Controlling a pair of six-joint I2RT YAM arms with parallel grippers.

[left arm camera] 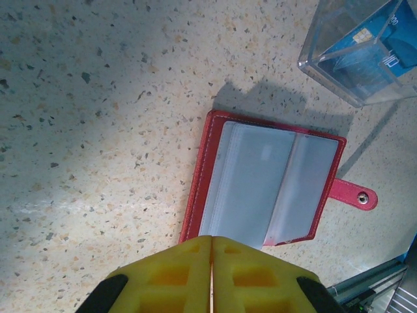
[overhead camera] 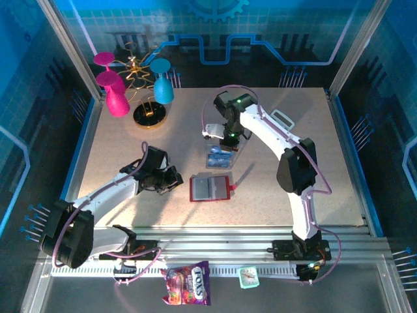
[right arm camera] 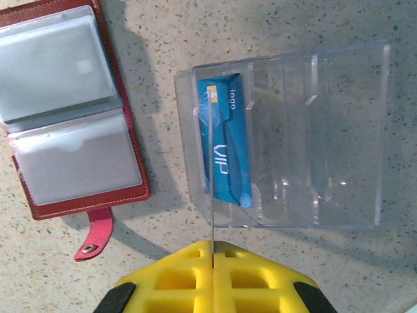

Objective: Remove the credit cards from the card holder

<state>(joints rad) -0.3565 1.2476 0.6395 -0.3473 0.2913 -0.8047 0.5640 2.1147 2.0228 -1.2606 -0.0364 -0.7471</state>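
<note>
The right gripper (right arm camera: 212, 251) has its yellow jaws pinched on a thin card (right arm camera: 212, 182), seen edge-on and hanging into the end slot of the clear box (right arm camera: 313, 130), right beside a blue card (right arm camera: 231, 150) lying there. The left gripper (left arm camera: 212, 264) has its jaws pressed together on nothing, hovering just at the edge of the red card holder (left arm camera: 260, 182). That lies open and flat on the speckled table (left arm camera: 98, 130), near the box.
</note>
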